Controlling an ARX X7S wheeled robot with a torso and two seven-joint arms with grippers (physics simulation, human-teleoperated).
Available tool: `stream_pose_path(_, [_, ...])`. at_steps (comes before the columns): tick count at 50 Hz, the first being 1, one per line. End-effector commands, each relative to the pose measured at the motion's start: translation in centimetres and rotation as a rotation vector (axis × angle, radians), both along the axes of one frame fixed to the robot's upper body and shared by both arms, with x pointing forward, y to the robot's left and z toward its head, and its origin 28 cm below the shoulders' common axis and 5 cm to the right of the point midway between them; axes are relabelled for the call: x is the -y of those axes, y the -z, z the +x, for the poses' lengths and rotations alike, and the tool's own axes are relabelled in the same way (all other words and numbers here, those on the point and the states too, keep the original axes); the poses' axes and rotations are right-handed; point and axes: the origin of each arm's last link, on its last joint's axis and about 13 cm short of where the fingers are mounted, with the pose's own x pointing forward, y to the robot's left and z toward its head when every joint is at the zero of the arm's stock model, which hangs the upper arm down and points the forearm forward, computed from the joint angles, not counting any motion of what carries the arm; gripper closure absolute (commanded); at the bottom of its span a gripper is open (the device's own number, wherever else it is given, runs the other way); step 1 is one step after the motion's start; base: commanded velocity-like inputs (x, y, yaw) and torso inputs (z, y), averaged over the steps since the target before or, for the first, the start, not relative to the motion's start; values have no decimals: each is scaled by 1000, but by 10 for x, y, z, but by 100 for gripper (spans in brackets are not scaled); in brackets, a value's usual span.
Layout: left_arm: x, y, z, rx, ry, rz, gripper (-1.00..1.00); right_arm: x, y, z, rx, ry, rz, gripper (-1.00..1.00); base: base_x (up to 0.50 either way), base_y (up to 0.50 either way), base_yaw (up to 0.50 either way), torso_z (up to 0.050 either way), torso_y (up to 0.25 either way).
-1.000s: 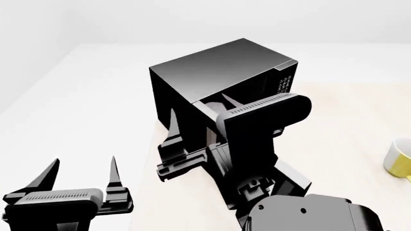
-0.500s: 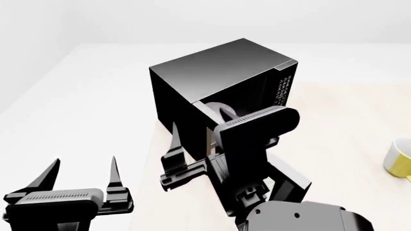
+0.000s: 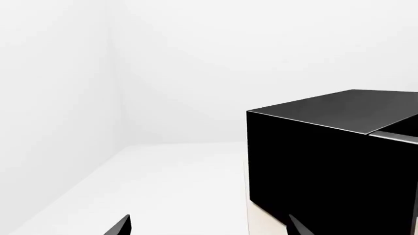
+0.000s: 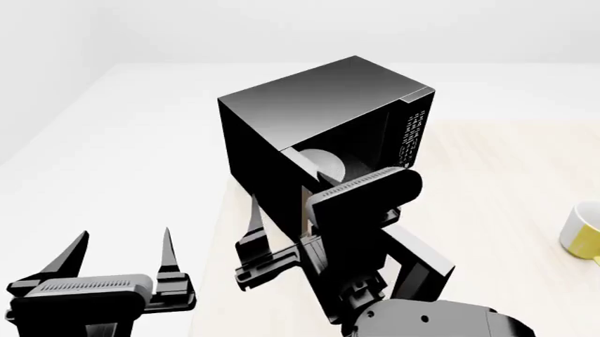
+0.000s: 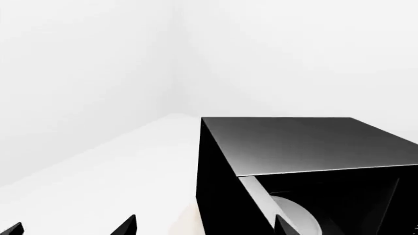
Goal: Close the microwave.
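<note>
The microwave [image 4: 319,105] is a large glossy black box on the table. Its keypad panel [image 4: 412,130] and the white plate [image 4: 324,163] inside show. Its door is swung out toward me, about square to the front. The door's free end [image 4: 426,261] shows beside my right arm, which lies across the door. My right gripper [image 4: 291,203] is open and empty at the door's hinge side. One finger [image 4: 253,214] is left of the door and the other is hidden. In the right wrist view the gripper [image 5: 203,227] faces the microwave [image 5: 294,142] and plate [image 5: 294,215]. My left gripper [image 4: 122,246] is open and empty at the lower left, and in its wrist view [image 3: 209,230] it faces the microwave [image 3: 326,161].
The microwave stands near the left edge of a pale wooden table [image 4: 497,182]. A yellow mug [image 4: 583,228] sits at the table's right edge of view. White floor and walls lie to the left and behind.
My right arm has drawn back toward me and lower, so more of the white plate shows. The left arm and the microwave have not moved.
</note>
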Motion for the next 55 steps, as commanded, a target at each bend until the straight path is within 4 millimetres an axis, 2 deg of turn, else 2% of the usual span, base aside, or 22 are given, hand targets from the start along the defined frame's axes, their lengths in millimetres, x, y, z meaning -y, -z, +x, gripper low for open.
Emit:
stream_pose_path(1, [0,0,0,0,0,0,-100,0,8,0,-23,-4,-22,-100,0,0,0,0,0])
stream_pose_path(55, [1,0,0,3,3,0,-100,6,38,11,-108,61,-67,-100,0,0,0,0,0])
